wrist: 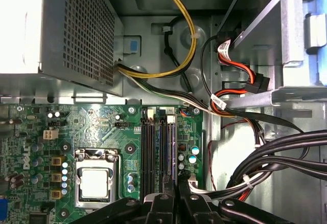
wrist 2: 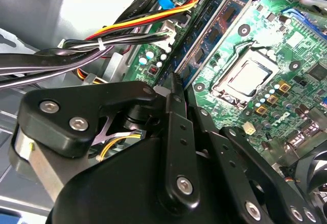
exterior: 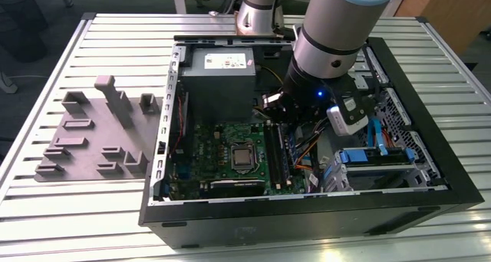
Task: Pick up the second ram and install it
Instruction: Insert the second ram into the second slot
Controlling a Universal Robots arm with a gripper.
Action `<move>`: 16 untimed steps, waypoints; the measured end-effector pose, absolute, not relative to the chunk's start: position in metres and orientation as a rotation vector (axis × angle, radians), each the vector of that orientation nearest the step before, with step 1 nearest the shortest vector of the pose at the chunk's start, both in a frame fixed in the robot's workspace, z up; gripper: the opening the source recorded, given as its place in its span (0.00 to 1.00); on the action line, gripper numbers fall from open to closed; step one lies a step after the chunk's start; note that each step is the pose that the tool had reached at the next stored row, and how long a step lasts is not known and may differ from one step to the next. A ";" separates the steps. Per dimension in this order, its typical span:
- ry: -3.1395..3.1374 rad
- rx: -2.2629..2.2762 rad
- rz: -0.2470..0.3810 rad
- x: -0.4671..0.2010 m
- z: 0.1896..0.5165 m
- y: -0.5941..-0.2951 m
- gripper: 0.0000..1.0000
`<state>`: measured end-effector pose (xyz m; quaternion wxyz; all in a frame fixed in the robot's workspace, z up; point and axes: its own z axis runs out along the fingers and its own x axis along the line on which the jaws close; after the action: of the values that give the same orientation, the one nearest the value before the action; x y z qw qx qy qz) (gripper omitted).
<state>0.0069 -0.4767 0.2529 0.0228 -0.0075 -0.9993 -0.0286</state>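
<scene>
Seemingly arm lowered, fingers over slots

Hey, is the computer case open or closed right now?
Open. In the exterior view the computer case has no side panel on top, so the motherboard lies exposed and the arm reaches inside.

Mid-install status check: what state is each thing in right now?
Case: open, lying on its side.
Second ram: standing on edge in a motherboard slot.
Gripper: down inside the case, at the ram's end.
CPU socket: latched, chip in.
Tray: flat, outside the case.
</scene>
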 end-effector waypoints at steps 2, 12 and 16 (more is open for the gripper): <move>-3.095 -0.023 -0.089 0.007 0.253 -0.477 0.14; -3.095 -0.021 -0.089 0.007 0.255 -0.477 0.14; -3.095 -0.017 -0.088 0.007 0.255 -0.477 0.14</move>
<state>0.0069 -0.4767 0.2553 0.0228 -0.0056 -0.9993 -0.0285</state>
